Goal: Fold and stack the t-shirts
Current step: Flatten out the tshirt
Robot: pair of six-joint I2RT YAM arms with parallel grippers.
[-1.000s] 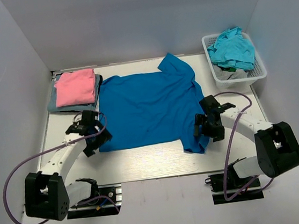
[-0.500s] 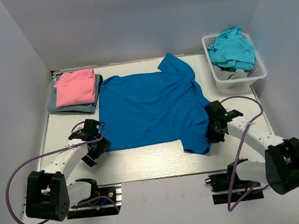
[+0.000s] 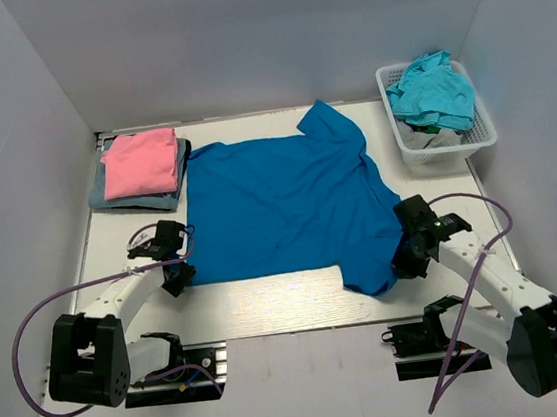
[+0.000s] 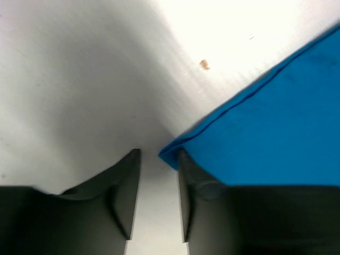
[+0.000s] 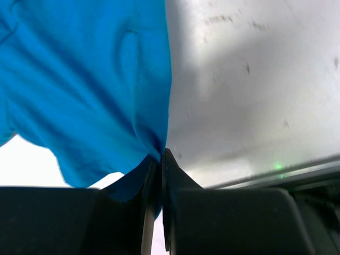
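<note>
1. Your royal-blue t-shirt (image 3: 278,203) lies spread flat across the middle of the table (image 3: 269,305). One sleeve points toward the far edge and the other lies at the near right.
2. Your left gripper (image 3: 177,272) sits low at the shirt's near left corner. In the left wrist view its fingers (image 4: 125,196) stand slightly apart with a narrow gap between them. The tip of the blue corner reaches into that gap and touches one finger, but the pads are not closed on it.
3. Your right gripper (image 3: 405,257) is down at the edge of the near right sleeve. In the right wrist view its fingers are pressed almost together, pinching a fold of the blue cloth between the tips.
4. A folded pink t-shirt (image 3: 139,162) rests on a grey-blue t-shirt (image 3: 106,200) at the far left, just beside the blue shirt.
5. A turquoise t-shirt (image 3: 433,90) lies crumpled in the white basket (image 3: 486,129) at the far right, well apart from both grippers.
</note>
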